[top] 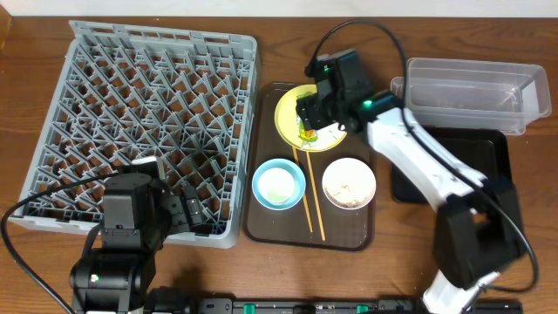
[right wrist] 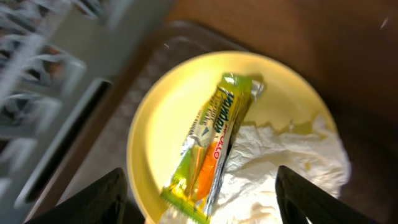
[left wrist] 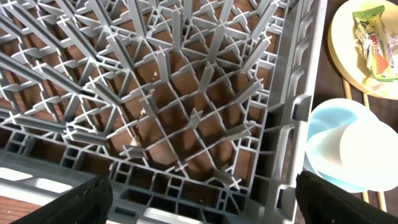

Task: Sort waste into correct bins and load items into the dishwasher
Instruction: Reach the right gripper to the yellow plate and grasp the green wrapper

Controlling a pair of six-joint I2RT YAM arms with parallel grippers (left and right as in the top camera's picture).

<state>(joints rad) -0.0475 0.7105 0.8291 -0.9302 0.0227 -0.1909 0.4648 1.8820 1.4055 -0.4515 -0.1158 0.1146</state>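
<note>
The orange-and-green wrapper (right wrist: 214,146) lies on the crumpled white napkin (right wrist: 280,168) on the yellow plate (right wrist: 165,118). My right gripper (right wrist: 208,202) is open and hovers right above them, over the plate (top: 292,109) in the overhead view (top: 312,112). The light blue bowl (top: 279,185) holds the small white cup (left wrist: 370,152). The white bowl (top: 349,183) holds rice-like crumbs. Two chopsticks (top: 312,192) lie between the bowls. My left gripper (left wrist: 202,202) is open and empty above the near right corner of the grey dish rack (top: 148,122).
The plate, bowls and chopsticks sit on a dark brown serving tray (top: 261,222). A clear plastic tub (top: 471,92) stands at the back right, with a glossy black tray (top: 488,157) in front of it under the right arm.
</note>
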